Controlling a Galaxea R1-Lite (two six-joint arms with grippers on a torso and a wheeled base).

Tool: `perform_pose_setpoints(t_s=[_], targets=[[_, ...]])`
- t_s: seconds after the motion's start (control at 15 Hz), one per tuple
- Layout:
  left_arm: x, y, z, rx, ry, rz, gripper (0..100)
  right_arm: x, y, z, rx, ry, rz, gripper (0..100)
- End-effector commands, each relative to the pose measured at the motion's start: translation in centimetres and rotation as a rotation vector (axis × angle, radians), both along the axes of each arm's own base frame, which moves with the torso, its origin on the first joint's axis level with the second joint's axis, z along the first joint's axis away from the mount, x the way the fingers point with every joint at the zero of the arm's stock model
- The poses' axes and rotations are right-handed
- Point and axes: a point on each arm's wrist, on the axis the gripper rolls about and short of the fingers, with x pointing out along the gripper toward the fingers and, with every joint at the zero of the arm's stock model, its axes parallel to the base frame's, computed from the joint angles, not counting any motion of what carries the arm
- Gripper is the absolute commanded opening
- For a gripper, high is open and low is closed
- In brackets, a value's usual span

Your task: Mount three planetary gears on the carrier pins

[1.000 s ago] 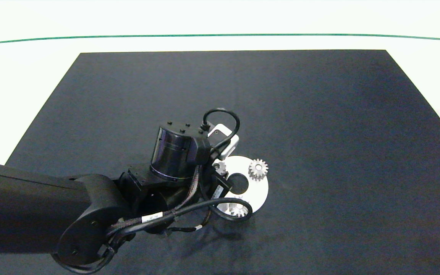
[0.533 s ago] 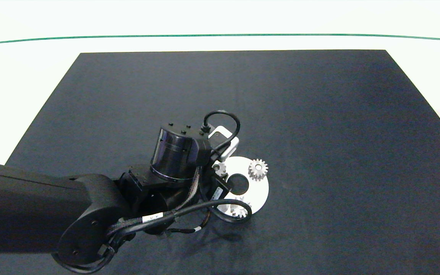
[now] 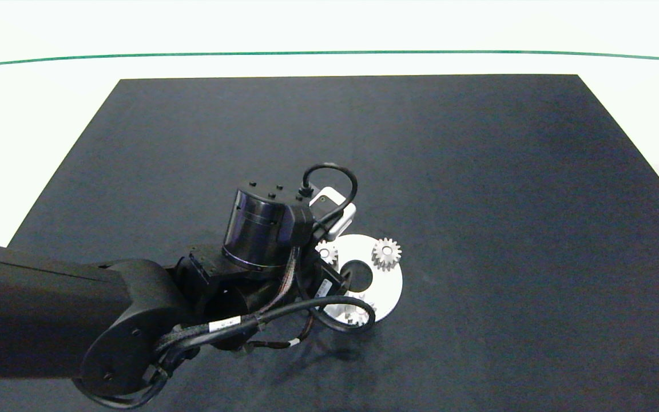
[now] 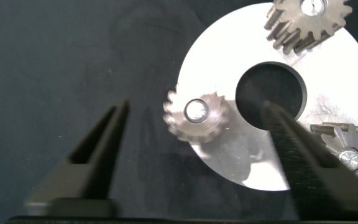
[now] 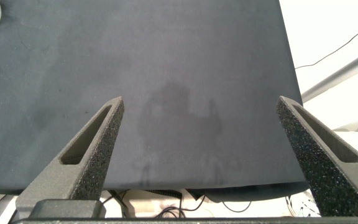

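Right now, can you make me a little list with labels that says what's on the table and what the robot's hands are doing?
surface: black mat on a white table
carrier disc: white, round, big centre hole
planetary gears: three, each sitting on a carrier pin; one, one, one
left end effector: open, above the disc, fingers either side of one gear, not touching it
right end effector: open, over bare mat, holding nothing

Head view: left arm (image 3: 152, 297) covers white disc's (image 3: 389, 280) near-left edge; gear (image 3: 356, 312) half behind cable (image 3: 329, 312). Left wrist: two gears (image 4: 309, 22) (image 4: 353, 155) cropped at frame edges.
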Motion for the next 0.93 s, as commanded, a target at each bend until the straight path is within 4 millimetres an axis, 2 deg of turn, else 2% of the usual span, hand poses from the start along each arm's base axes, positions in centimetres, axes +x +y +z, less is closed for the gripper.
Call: perform_pose_setpoints(t_s=[0.07, 0.2, 0.27, 0.4, 0.47, 0.53, 0.67, 0.73, 0.93], targets=[[-1.0, 2.8, 3.1, -0.008, -0.012, 0.042, 100, 0.0, 0.0, -0.1, -0.005, 0.006, -0.003, 100], [-2.4, 6.0, 6.6, -0.028, -0.025, 0.093, 100, 0.0, 0.0, 0.0, -0.007, 0.000, -0.007, 100], [-2.6, 8.2, 8.2, -0.045, -0.044, 0.155, 100, -0.1, 0.0, 0.1, -0.007, -0.004, -0.009, 100], [-3.6, 13.1, 9.9, -0.062, -0.060, 0.270, 100, -0.6, -0.1, 1.0, 0.004, -0.037, -0.018, 100], [-4.8, 15.6, 10.6, -0.092, -0.045, 0.271, 100, -0.8, 0.0, 2.0, 0.007, -0.048, -0.027, 100], [-6.5, 17.9, 10.7, -0.119, -0.014, 0.261, 100, -0.9, 0.1, 3.2, 0.008, -0.052, -0.040, 100], [-11.0, 20.6, 9.8, -0.126, -0.028, 0.298, 100, -1.0, 0.4, 5.3, 0.012, -0.067, -0.063, 100], [-12.4, 21.1, 9.4, -0.131, -0.047, 0.315, 100, -1.1, 0.5, 5.9, 0.013, -0.073, -0.076, 100], [-19.3, 22.6, 8.5, -0.181, -0.172, 0.359, 100, -1.2, 1.6, 7.3, -0.009, -0.072, -0.193, 100]])
